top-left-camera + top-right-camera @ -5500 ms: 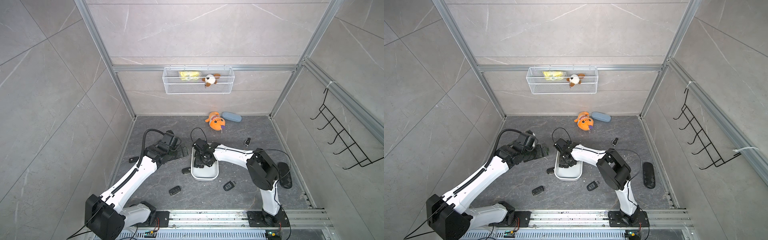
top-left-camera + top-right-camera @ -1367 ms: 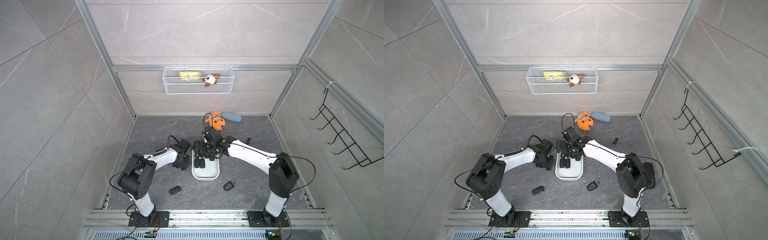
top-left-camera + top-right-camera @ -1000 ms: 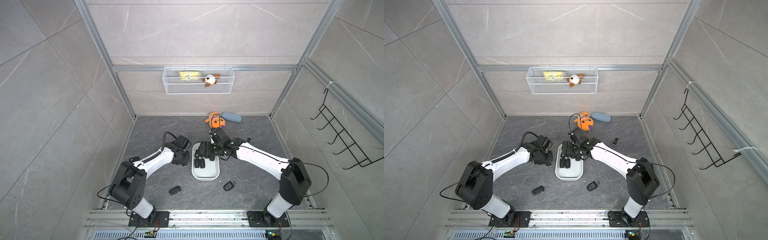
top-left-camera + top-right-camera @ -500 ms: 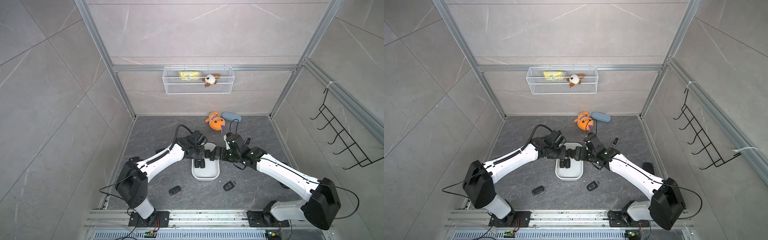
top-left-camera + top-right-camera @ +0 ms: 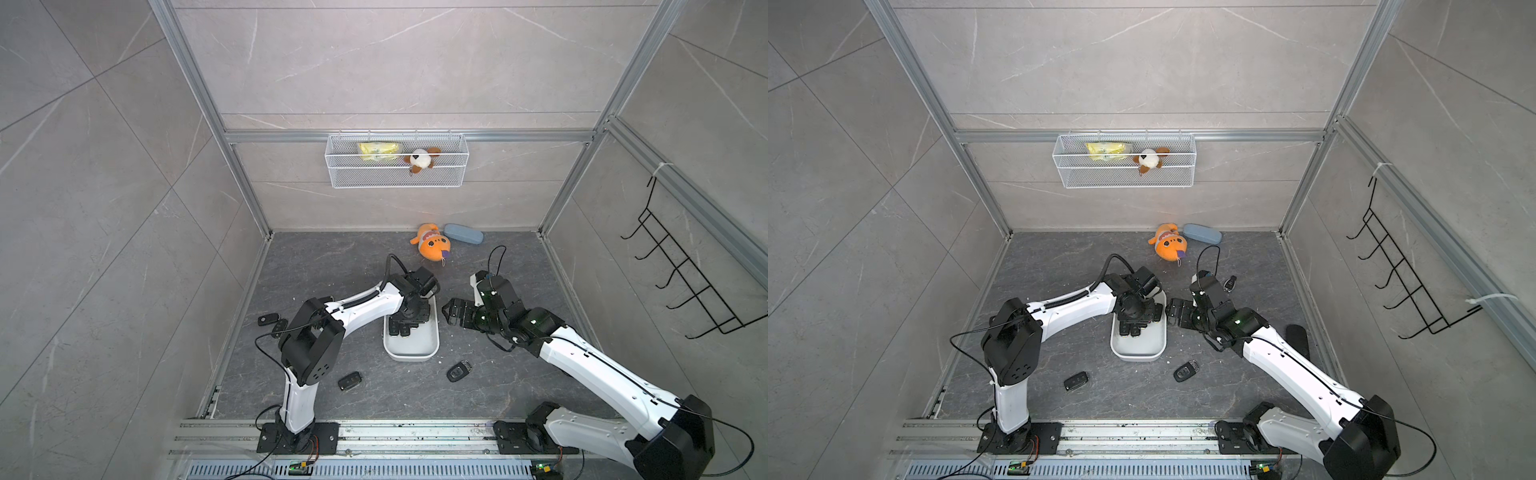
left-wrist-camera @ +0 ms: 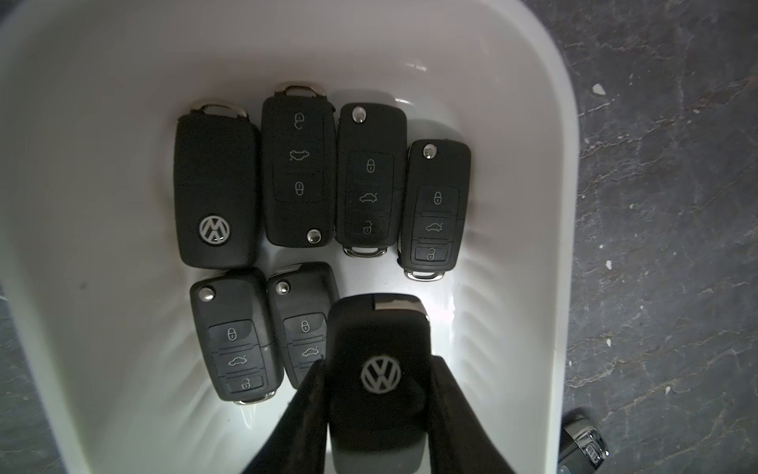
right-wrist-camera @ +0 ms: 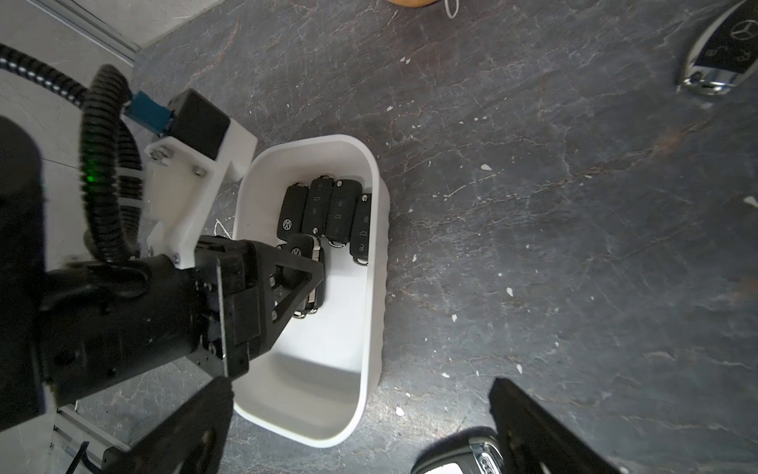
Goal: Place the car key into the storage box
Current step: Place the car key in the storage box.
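Note:
The white storage box [image 5: 411, 354] [image 5: 1138, 354] sits mid-floor with several black car keys [image 6: 299, 164] lying in rows inside. My left gripper [image 5: 409, 318] [image 6: 379, 365] hangs over the box's far half, shut on a black car key [image 6: 379, 369] [image 7: 301, 250] with a VW badge facing up. That key is above the keys in the box, and I cannot tell whether it touches them. My right gripper [image 5: 451, 318] [image 7: 361, 385] stands open just right of the box with nothing between its fingers.
Loose keys lie on the floor: front right of the box [image 5: 459, 370], front left [image 5: 349, 380], at the left wall [image 5: 272, 320], and a silver-edged one [image 5: 1229, 284] behind my right arm. An orange plush [image 5: 432, 247] and blue-grey case [image 5: 463, 234] lie at the back wall.
My left gripper has swung from the box's left side to above it, key in its grip. My right gripper has drawn back from over the box to its right side, and opened.

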You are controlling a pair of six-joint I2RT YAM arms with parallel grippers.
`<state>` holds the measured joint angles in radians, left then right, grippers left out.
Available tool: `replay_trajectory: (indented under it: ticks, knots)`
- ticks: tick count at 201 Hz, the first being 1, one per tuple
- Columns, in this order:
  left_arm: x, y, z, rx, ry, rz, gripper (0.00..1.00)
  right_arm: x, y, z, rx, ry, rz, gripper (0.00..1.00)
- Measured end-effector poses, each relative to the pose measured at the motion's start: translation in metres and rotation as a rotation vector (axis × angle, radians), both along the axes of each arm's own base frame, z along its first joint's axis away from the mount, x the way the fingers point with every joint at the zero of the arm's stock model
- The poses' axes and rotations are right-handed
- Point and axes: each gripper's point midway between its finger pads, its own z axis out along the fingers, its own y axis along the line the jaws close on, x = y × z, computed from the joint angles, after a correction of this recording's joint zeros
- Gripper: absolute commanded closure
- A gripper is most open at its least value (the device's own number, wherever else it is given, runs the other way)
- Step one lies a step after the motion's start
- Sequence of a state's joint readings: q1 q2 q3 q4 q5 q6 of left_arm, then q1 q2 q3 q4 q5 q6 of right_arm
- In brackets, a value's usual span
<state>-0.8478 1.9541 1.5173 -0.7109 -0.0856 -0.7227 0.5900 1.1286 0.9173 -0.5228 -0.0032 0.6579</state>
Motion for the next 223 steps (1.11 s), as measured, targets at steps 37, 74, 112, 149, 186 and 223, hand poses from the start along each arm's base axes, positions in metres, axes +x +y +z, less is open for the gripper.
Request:
replay_trajectory:
  ticks: [37, 74, 112, 149, 186, 223]
  knots:
    - [-0.002, 0.001, -0.016, 0.038, 0.033, -0.001, 0.69, -0.002, -0.003, -0.003, -0.007, 0.003, -0.006, 0.00]
    - [-0.003, -0.001, -0.024, 0.053, 0.047, -0.004, 0.68, -0.003, -0.004, -0.004, -0.007, 0.006, -0.009, 0.01]
    - [-0.003, -0.003, -0.034, 0.071, 0.059, -0.001, 0.68, -0.003, -0.004, -0.004, -0.008, 0.007, -0.009, 0.00]
    - [-0.001, -0.003, -0.033, 0.084, 0.054, 0.003, 0.60, -0.003, -0.004, -0.004, -0.008, 0.007, -0.009, 0.00]
    - [-0.001, -0.003, -0.033, 0.087, 0.056, 0.003, 0.59, -0.004, -0.005, -0.008, -0.012, 0.014, -0.009, 0.00]
    - [-0.001, -0.003, -0.033, 0.088, 0.058, 0.003, 0.54, -0.004, -0.005, -0.009, -0.014, 0.016, -0.009, 0.00]
